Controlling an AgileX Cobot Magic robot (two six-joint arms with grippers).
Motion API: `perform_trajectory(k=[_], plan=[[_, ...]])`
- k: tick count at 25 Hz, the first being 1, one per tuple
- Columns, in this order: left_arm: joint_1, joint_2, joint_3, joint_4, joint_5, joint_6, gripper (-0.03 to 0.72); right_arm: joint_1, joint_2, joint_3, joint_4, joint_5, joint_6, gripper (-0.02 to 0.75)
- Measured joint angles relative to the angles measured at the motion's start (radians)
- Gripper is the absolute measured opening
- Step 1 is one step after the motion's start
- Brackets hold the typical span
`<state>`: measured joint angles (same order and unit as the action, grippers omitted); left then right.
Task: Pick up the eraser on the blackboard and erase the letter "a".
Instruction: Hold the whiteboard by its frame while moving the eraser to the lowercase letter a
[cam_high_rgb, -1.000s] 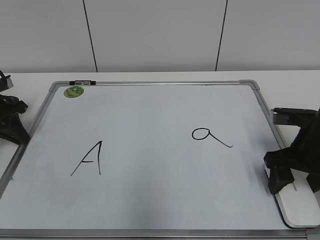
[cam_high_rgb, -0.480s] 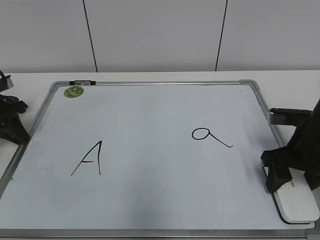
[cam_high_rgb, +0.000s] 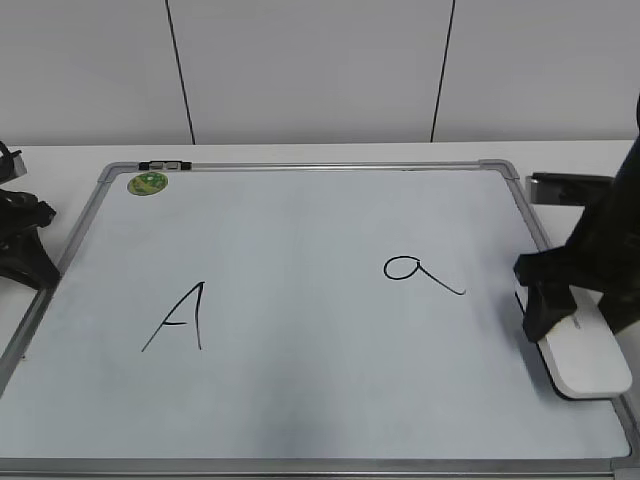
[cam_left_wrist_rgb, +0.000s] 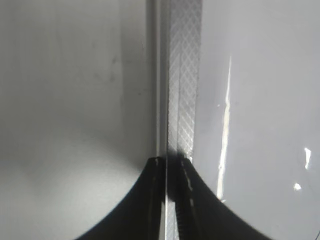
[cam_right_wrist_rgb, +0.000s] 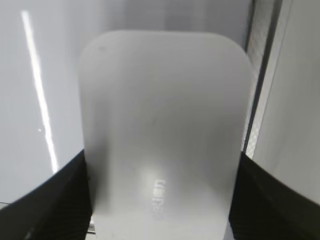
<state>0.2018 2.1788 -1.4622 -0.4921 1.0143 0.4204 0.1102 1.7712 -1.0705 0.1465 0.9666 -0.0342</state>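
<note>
Right gripper (cam_high_rgb: 562, 300) clamped on flat white rounded-rectangle plastic eraser (cam_high_rgb: 585, 352) at right edge of silver-framed white dry-erase board (cam_high_rgb: 300, 400), long axis roughly along frame, right of handwritten black "a" (cam_high_rgb: 420, 273); left gripper (cam_left_wrist_rgb: 172, 167) nearly shut, empty.

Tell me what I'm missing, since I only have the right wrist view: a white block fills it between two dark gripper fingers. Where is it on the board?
Observer: The eraser is near the right edge of the blackboard, toward the front, held by the right gripper.
Operator: Is the small "a" wiped yet?
Observer: No. The letter "a" is whole, left of the eraser with bare board between them.
Operator: Anything else written?
Observer: A capital "A" on the left half, and a green magnet at the far left corner.
Operator: And the other arm?
Observer: The left gripper is shut over the board's left frame, holding nothing.
</note>
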Motion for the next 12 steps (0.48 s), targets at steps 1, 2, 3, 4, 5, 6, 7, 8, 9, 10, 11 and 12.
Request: perform_trajectory(k=[1,2,3,4,5,6,7,8,9,10,11,12], plan=[[0.0,0.0,0.0,0.0,0.0,0.0,0.031,0.009,0.0,-0.026,0.0,0.015,-0.005,0.522],[0.0,0.0,0.0,0.0,0.0,0.0,0.031,0.019,0.0,-0.059,0.0,0.027,-0.013,0.522],[0.0,0.0,0.0,0.0,0.0,0.0,0.031,0.033,0.0,-0.093,0.0,0.038,-0.018,0.521],[0.0,0.0,0.0,0.0,0.0,0.0,0.031,0.047,0.0,-0.13,0.0,0.049,-0.023,0.521],[0.0,0.0,0.0,0.0,0.0,0.0,0.031,0.061,0.008,-0.164,0.0,0.062,-0.025,0.521],[0.0,0.0,0.0,0.0,0.0,0.0,0.031,0.071,0.025,-0.207,0.0,0.081,-0.028,0.521],[0.0,0.0,0.0,0.0,0.0,0.0,0.031,0.082,0.044,-0.254,0.0,0.105,-0.03,0.521],[0.0,0.0,0.0,0.0,0.0,0.0,0.031,0.091,0.072,-0.303,-0.002,0.125,-0.032,0.521],[0.0,0.0,0.0,0.0,0.0,0.0,0.031,0.096,0.106,-0.344,-0.009,0.15,-0.033,0.521],[0.0,0.0,0.0,0.0,0.0,0.0,0.031,0.102,0.138,-0.395,-0.016,0.178,-0.035,0.521],[0.0,0.0,0.0,0.0,0.0,0.0,0.031,0.105,0.177,-0.446,-0.024,0.206,-0.035,0.521],[0.0,0.0,0.0,0.0,0.0,0.0,0.031,0.106,0.215,-0.488,-0.028,0.222,-0.038,0.521]])
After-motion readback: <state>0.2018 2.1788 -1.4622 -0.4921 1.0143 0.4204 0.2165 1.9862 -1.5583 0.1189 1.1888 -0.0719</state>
